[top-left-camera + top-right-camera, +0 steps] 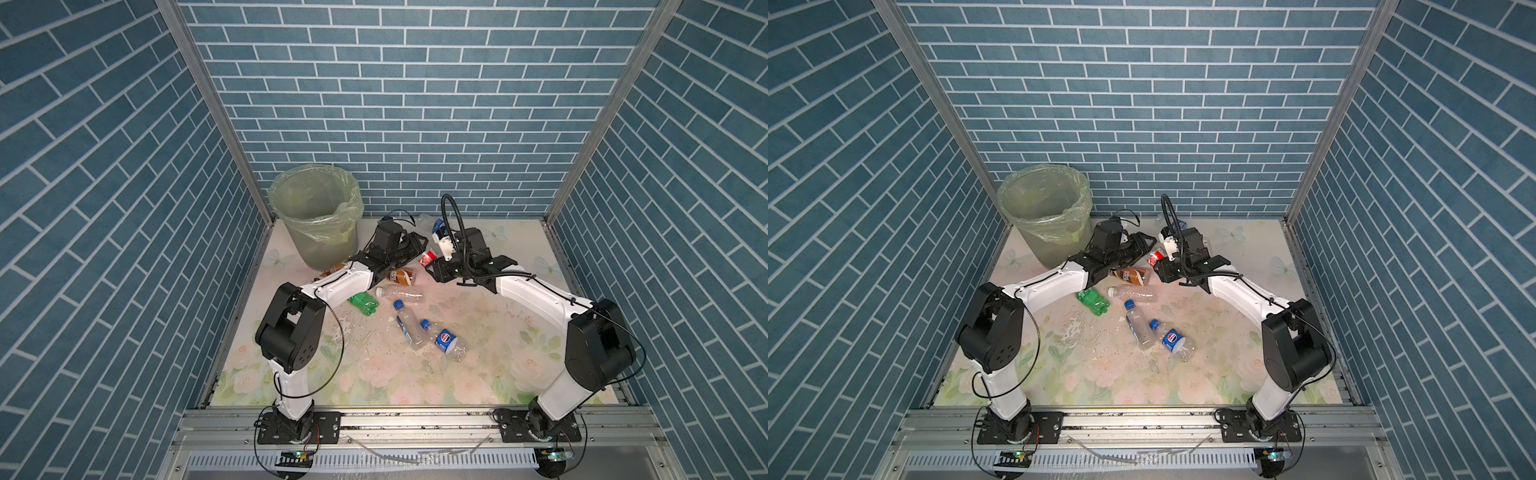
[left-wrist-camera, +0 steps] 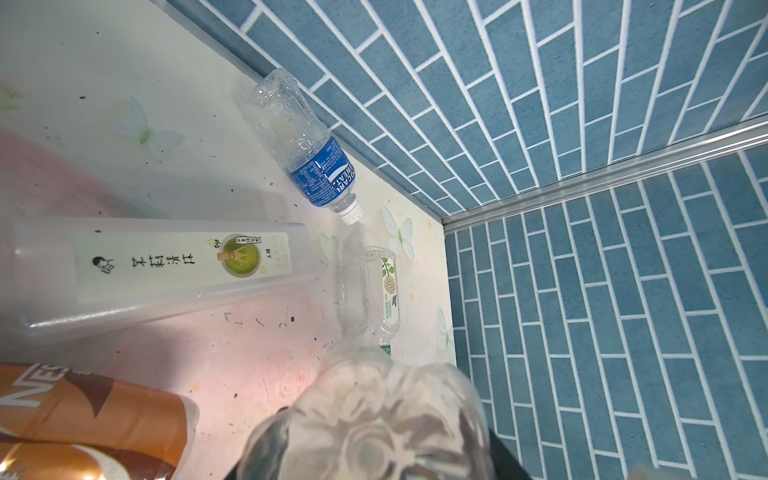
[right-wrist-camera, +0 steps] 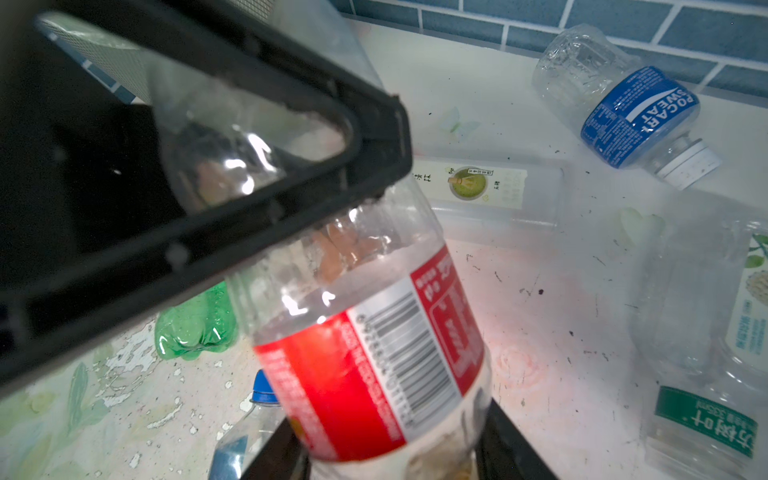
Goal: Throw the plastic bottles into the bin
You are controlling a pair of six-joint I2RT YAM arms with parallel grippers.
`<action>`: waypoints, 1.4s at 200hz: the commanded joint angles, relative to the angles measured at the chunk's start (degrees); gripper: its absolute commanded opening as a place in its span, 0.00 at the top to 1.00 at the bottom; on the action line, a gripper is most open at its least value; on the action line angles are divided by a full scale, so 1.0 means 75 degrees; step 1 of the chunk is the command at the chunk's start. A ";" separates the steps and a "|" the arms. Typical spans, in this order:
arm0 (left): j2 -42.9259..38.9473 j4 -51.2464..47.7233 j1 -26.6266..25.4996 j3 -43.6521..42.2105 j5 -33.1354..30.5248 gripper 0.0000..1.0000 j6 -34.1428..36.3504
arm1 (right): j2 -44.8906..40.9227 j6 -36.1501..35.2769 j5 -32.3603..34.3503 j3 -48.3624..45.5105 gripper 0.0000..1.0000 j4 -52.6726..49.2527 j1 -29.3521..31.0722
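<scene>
Facing the cell from the front rail, with 12 o'clock at the back wall, I see both arms meeting near 12 o'clock of the floral tabletop [image 1: 478, 324].

The red-labelled bottle [image 1: 427, 257] is held clear of the table between the two grippers. The right gripper [image 1: 433, 268] pinches it at the labelled end; in the right wrist view a black finger [image 3: 515, 453] bears on each flank. The left gripper [image 1: 417, 246] brackets the clear base end, with an open-framed finger [image 3: 249, 224] lying across the bottle wall. Whether these jaws press on the bottle or stand just off it cannot be told.

The bin [image 1: 322, 243] stands upright at 10 o'clock of the held bottle, well apart from it, its pale bag folded over the rim.

Bottles lying on the table, placed from the held bottle:
- Nescafé bottle [image 1: 401, 276]: 8 o'clock, just beside the left gripper.
- Green bottle [image 1: 365, 302]: 8 o'clock, farther out.
- White-capped clear bottle [image 1: 401, 294]: 7 o'clock.
- Blue-capped clear bottle [image 1: 409, 328]: 6 o'clock.
- Pepsi bottle [image 1: 446, 343]: 5 o'clock, touching the blue-capped one.
- Pocari Sweat bottle [image 2: 320, 174]: 12 o'clock, against the back wall.
- Matcha-labelled frosted bottle [image 2: 174, 262]: between the held bottle and the Pocari Sweat bottle.
</scene>
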 commanded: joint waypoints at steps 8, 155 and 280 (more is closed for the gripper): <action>-0.0032 -0.0276 -0.0031 0.0201 0.0026 0.47 0.0359 | -0.0387 0.0054 -0.0059 0.0298 0.36 0.0232 0.0031; -0.1047 -0.2857 0.0347 0.2014 -0.1124 0.46 0.3013 | -0.1280 -0.0429 0.0249 0.0669 0.02 0.0034 0.0197; -0.2019 -0.3986 0.1887 0.5236 -0.3186 0.42 0.6872 | 0.0087 -0.1109 -0.0462 0.4173 0.01 -0.0022 0.0840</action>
